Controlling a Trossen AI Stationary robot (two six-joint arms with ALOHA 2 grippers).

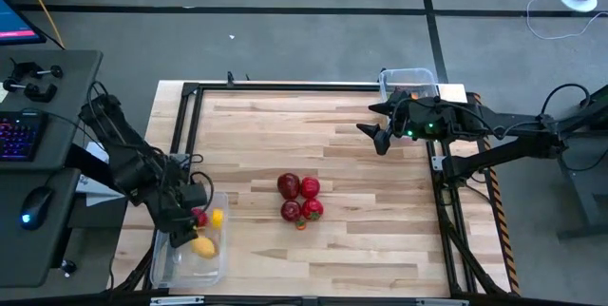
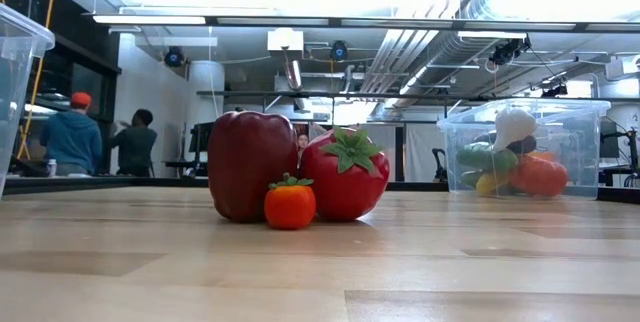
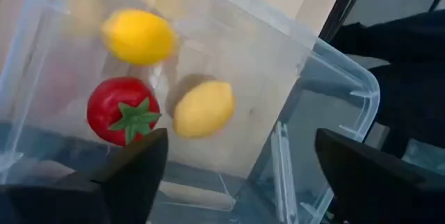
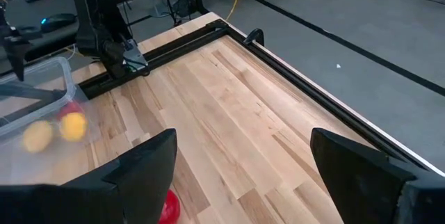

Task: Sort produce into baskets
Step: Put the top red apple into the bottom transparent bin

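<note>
Left claw hangs released above the left basket, tomato and lemons below.

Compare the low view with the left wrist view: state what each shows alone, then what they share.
Only the low view: a cluster of red produce on the wooden table, a far bin holding mixed produce, and people in the room behind.

Only the left wrist view: two lemons and a red tomato lying inside the near bin, with the left end effector open above them.

Both share: that near clear bin, though the low view catches only its edge, and the table surface.
</note>
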